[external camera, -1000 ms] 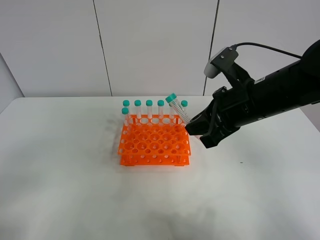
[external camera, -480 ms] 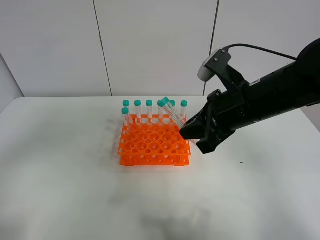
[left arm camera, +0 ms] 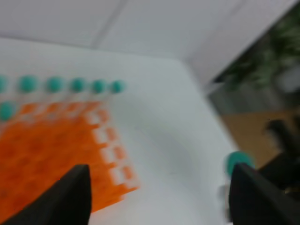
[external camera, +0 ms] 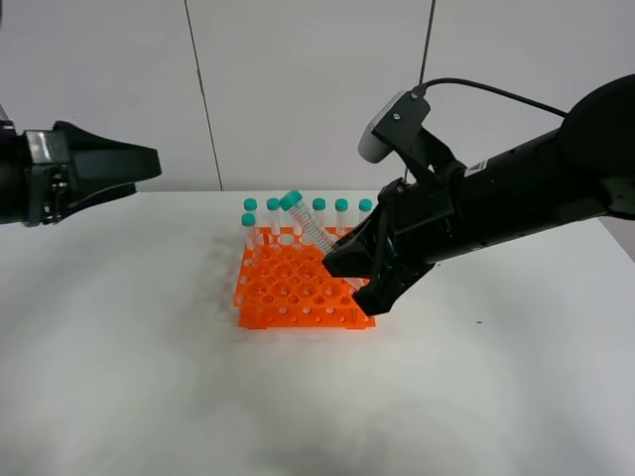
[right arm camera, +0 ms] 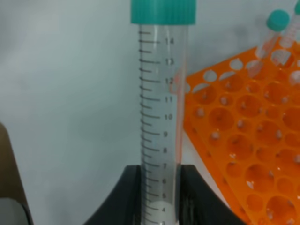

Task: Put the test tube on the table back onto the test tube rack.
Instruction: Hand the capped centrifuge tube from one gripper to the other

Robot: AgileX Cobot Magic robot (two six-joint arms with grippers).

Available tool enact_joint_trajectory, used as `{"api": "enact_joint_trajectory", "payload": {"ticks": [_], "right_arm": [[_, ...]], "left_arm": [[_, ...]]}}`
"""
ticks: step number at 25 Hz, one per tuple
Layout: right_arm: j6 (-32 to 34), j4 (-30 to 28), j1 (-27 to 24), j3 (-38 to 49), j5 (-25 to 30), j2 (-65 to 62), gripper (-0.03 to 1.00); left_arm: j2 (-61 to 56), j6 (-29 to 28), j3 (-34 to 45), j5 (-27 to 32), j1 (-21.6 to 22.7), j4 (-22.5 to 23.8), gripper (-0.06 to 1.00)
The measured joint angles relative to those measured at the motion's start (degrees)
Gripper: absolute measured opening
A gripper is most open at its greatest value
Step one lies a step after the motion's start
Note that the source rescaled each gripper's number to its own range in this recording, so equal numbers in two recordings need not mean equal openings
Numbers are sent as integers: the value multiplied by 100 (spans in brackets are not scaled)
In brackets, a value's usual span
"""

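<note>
Right gripper (right arm camera: 160, 192) is clamped low on the test tube (external camera: 310, 226), which hangs tilted over the test tube rack (external camera: 283, 290), so square it to vertical, centre the tip on 1 free hole, lower straight; left gripper (left arm camera: 159, 192) jaws apart, well clear.

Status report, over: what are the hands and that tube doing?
Right hand shut on the test tube, tilted, not yet in the rack. Left hand open, off to the side. Nothing in the way.
</note>
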Motion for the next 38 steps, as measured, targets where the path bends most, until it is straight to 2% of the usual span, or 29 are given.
{"api": "enact_joint_trajectory", "payload": {"ticks": [3,8,11,14,21,38], "right_arm": [[94,4,0,0,-67,0,1],[185,4,0,0,-67,0,1],[198,4,0,0,-21,0,1],[245,4,0,0,80,0,1],[421,4,0,0,101,0,1],[689,90,0,0,-65,0,1]], "left_arm": [[453,480,-13,-52,-510,-714,96],[1121,871,-158,-540,-1609,-1313,96],[1498,1106,-471,-758,-2094,-1449,96],[1794,1220,-795,-845,-2367,-1461,96],[1948,1247,-951,-933,-2589,-1489,96],[1948,1250,-956,-933,-2595,-1489,96]]}}
